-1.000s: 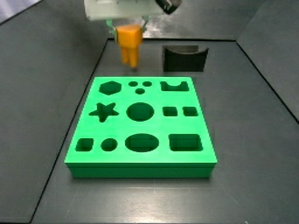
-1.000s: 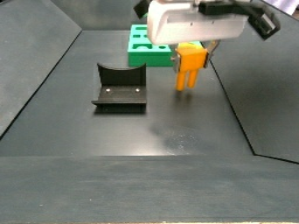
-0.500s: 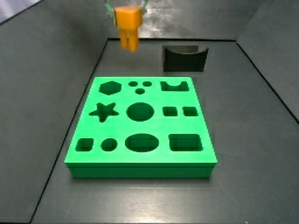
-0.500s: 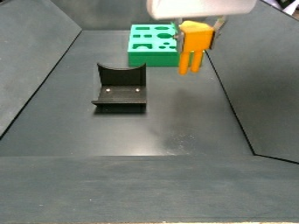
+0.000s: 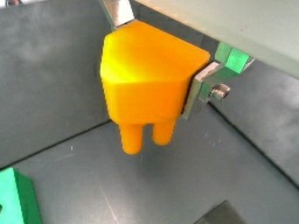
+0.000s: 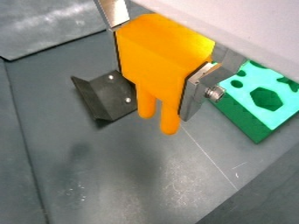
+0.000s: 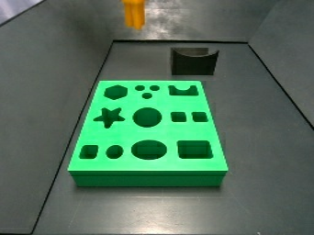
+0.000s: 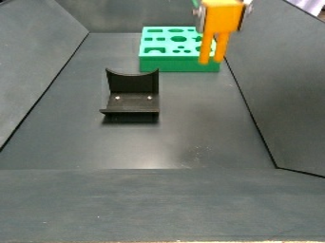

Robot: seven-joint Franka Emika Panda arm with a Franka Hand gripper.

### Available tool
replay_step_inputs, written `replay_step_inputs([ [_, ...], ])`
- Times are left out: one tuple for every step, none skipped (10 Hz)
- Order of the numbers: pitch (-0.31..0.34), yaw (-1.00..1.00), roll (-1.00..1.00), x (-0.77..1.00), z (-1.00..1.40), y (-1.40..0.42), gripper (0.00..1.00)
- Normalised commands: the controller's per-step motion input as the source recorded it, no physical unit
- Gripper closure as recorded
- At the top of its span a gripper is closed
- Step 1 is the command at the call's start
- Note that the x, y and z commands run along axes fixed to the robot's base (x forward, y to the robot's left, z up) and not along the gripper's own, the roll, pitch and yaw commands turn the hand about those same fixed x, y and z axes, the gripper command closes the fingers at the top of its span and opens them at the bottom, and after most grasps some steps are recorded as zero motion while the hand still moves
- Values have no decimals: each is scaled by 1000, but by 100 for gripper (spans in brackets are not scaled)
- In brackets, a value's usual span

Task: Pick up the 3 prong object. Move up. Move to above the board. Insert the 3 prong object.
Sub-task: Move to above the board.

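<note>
My gripper (image 5: 159,54) is shut on the 3 prong object (image 5: 142,83), an orange-yellow piece with a blocky top and narrow legs pointing down. Both wrist views show the silver fingers (image 6: 197,85) clamping its sides. In both side views the object (image 7: 132,13) (image 8: 219,27) hangs high in the air, clear of the floor, with the gripper body almost out of frame above it. The bright-green board (image 7: 147,174) lies flat on the floor. It also shows in a side view (image 8: 172,61) and a wrist view (image 6: 267,118). The object is off the board's far end, not over it.
A black notched block (image 7: 193,61) stands on the dark floor beyond the board. It also shows in a side view (image 8: 129,95) and under the gripper in a wrist view (image 6: 103,98). Sloping dark walls enclose the floor.
The gripper has risen straight up with the 3 prong object in it. The object has left the floor and the gripper body has gone out of the top of both side views.
</note>
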Motion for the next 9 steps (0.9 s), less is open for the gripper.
replay_step_inputs([
  [85,-33,22,5,1000,145,100],
  [80,-28,6,5,960,116,100],
  [76,-28,1,6,795,90,100],
  [77,-30,1,9,573,59,100],
  [76,-31,2,9,460,49,100],
  [78,-33,3,7,238,33,100],
  [229,-1000,-39,208,230,-1000,100],
  [251,-980,-34,212,215,-1000,100],
  [246,-787,-36,215,223,-1000,100],
])
